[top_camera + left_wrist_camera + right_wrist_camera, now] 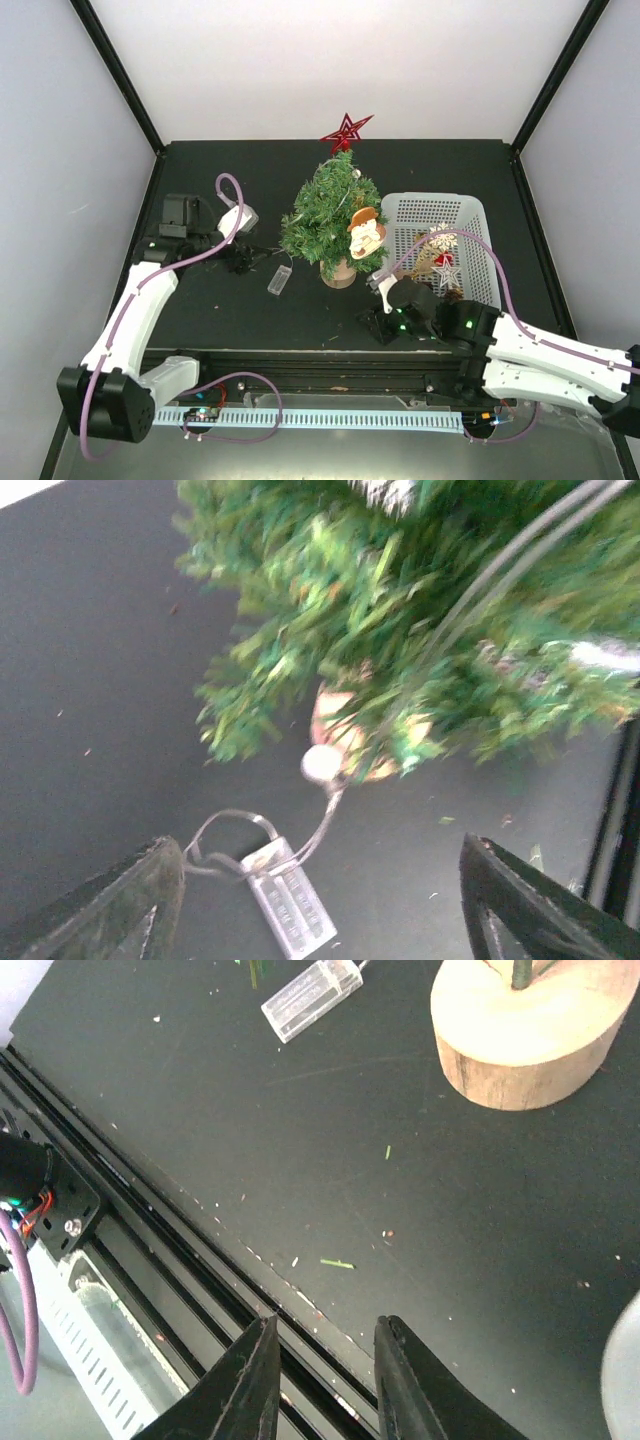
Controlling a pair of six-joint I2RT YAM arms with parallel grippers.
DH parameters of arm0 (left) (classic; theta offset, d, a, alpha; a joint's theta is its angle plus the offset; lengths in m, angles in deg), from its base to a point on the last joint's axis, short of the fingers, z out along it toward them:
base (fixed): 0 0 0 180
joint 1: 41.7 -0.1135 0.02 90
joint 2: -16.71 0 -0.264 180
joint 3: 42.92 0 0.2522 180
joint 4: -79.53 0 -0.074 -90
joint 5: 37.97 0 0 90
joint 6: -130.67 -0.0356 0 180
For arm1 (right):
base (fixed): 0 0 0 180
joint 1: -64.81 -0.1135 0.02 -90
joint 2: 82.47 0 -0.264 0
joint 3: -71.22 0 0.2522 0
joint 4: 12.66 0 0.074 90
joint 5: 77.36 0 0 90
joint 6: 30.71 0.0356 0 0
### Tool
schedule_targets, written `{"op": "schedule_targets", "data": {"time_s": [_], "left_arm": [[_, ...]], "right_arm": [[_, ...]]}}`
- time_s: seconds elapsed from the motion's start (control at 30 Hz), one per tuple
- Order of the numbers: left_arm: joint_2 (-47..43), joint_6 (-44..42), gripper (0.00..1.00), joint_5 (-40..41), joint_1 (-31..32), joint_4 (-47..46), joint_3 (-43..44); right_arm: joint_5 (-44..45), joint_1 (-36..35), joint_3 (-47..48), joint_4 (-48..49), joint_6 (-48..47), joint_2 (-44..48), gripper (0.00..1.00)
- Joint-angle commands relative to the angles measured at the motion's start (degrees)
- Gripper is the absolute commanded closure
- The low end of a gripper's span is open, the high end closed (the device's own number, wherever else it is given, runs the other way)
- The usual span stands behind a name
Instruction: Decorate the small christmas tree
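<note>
- Left gripper (240,258): over the left half of the desk, just left of the tree (325,210). Jaws are set wide and hold nothing.
- Battery box (280,278): clear plastic, lying flat on the desk between the left gripper and the stump (340,272). A thin wire (330,810) runs from it up into the branches.
- Tree: stands at mid-desk, upright on its stump. It carries a red star (346,130) at the tip and a figure (366,232) on its right side.
- Handling, tree:
  - Judged light and top-heavy, so a sideways push on the upper branches could tip it.
  - The branches are bristly and probably springy. They give a poor grip and will likely shed needles.
  - The stump is stiff wood and the soundest place to hold or brace. The trunk just above it is the second choice.
  - The wire ties the tree to the box, so pulling either one may drag the other.
- Right gripper (380,325): close to the near edge, right of centre, in front of the stump. Jaws stand narrow with only bare desk showing between them.
- Basket (430,198): white, along the right edge beside the tree, with ornaments (445,265) inside.
</note>
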Motion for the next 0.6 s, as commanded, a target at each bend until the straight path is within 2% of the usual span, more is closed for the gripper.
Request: {"op": "schedule_targets", "data": {"time_s": [0.0,0.13,0.33,0.57], "left_arm": [[3.59,2.42,0.31,6.89,-1.46,-2.42,-2.22],[4.50,4.10,0.47,8.55,-3.65,-5.27,-3.62],[5.74,5.30,0.50,6.78,-5.32,-6.01,-4.06],[5.77,5.37,0.52,5.60,-5.58,-6.50,-4.26]], "right_arm": [[2.05,-1.06,0.17,7.07,1.65,-1.42,0.72],[5.24,-3.02,-0.80,9.41,1.34,-6.29,0.73],[11.31,-3.14,-2.45,10.35,4.02,-12.63,0.84],[15.52,-3.08,-5.34,7.96,7.60,-12.60,0.87]]}}
